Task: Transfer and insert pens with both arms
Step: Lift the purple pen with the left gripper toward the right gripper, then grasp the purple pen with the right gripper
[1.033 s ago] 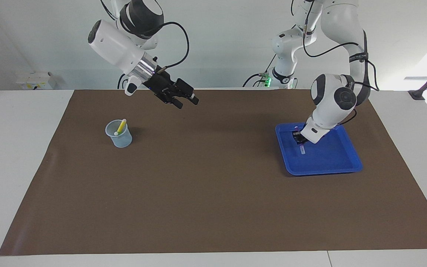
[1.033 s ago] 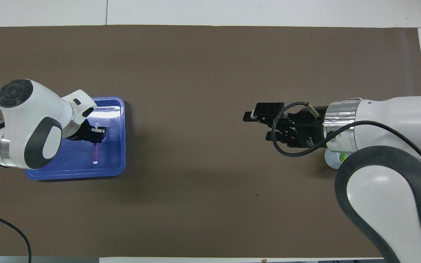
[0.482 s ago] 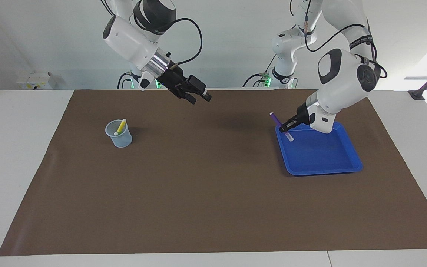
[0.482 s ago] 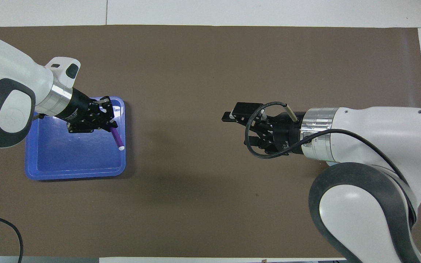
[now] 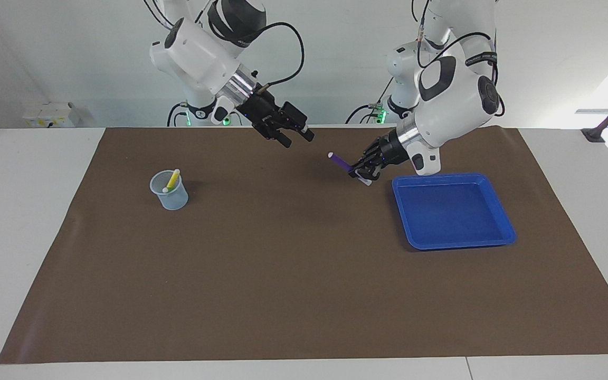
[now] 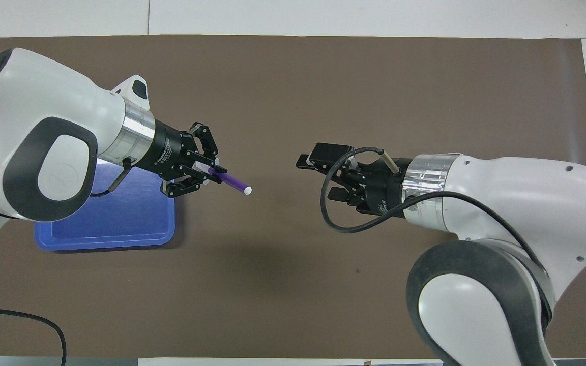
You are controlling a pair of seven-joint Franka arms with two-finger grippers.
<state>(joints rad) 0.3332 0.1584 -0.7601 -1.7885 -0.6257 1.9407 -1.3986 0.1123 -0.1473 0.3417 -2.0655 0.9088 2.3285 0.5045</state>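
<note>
My left gripper (image 5: 359,173) is shut on the purple pen (image 5: 342,162) and holds it in the air over the mat, just off the blue tray's (image 5: 454,244) edge toward the table's middle. In the overhead view the left gripper (image 6: 209,174) holds the purple pen (image 6: 232,181) with its pale end pointing at the right gripper. My right gripper (image 5: 297,140) is open and empty, raised over the mat's middle, a short gap from the pen; it also shows in the overhead view (image 6: 316,177). The yellow pen (image 5: 172,181) stands in a clear cup (image 5: 169,194). The green pen is not visible.
The blue tray (image 6: 110,223) holds nothing that shows. A brown mat (image 5: 304,264) covers the table. The right arm hides the cup in the overhead view. The green-lit bases of my two white arms stand by the wall.
My left gripper has lifted the purple pen out of the tray and carried it toward the table's middle. My right gripper has moved toward the middle, facing the pen.
</note>
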